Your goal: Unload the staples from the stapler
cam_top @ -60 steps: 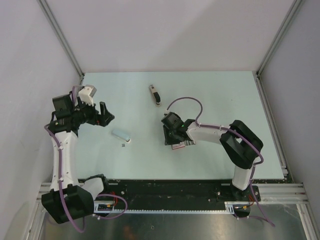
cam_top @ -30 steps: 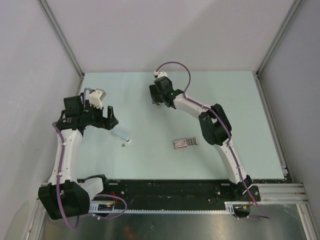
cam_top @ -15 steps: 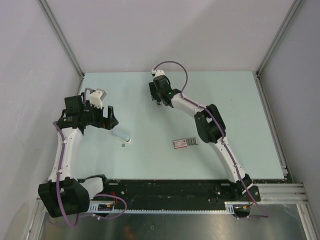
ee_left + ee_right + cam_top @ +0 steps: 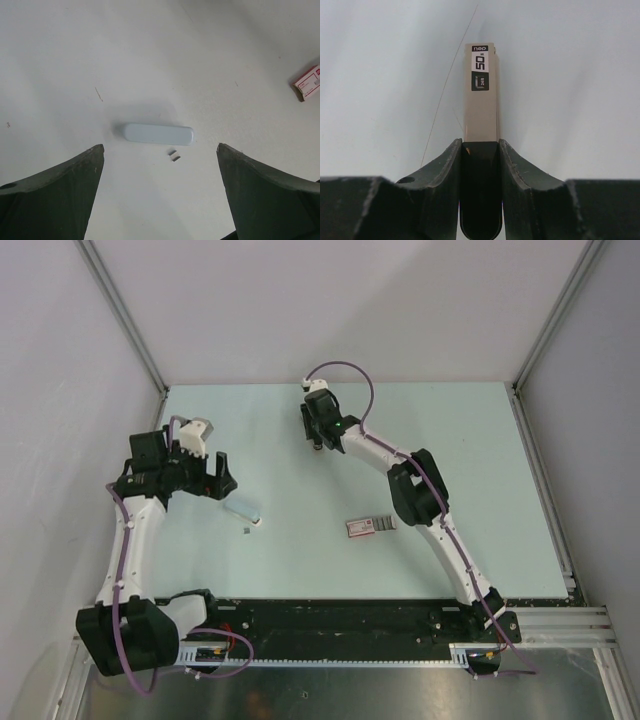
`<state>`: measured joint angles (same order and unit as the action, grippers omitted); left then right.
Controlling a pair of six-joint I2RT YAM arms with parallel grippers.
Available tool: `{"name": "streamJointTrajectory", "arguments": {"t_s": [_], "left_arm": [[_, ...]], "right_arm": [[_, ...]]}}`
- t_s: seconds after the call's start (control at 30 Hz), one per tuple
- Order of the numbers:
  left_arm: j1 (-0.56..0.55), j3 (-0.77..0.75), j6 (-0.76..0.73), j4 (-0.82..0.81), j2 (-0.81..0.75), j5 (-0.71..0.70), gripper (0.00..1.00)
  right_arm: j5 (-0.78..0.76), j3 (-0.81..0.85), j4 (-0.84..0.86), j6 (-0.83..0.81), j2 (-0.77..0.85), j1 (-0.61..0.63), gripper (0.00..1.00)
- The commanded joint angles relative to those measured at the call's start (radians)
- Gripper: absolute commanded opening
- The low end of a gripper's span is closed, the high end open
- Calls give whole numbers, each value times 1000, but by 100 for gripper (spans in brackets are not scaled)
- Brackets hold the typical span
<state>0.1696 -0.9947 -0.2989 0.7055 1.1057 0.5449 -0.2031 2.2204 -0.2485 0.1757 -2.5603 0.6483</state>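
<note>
Fingers (image 4: 440, 170) of right gripper (image 4: 479, 145): clamped on both sides of dark end of stapler (image 4: 481, 105), far centre of table (image 4: 450, 440) | left gripper (image 4: 160, 147): wide apart, empty | advice: grip squarely, lift level to avoid twisting.

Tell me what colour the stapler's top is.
Pale beige stapler, black-and-white label, black near end; best in right wrist view.

A pale blue rounded oblong (image 4: 243, 511) lies left of centre on the pale table (image 4: 480, 460), and a flat red-and-white box (image 4: 371, 526) sits well apart from it, just right of centre
</note>
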Motion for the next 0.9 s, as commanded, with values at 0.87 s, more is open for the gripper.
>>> {"name": "streamJointTrajectory", "arguments": {"t_s": [0.87], "left_arm": [[-453, 119, 19, -31, -45, 97, 99]], "right_arm": [[-260, -875, 33, 857, 840, 292, 0]]}}
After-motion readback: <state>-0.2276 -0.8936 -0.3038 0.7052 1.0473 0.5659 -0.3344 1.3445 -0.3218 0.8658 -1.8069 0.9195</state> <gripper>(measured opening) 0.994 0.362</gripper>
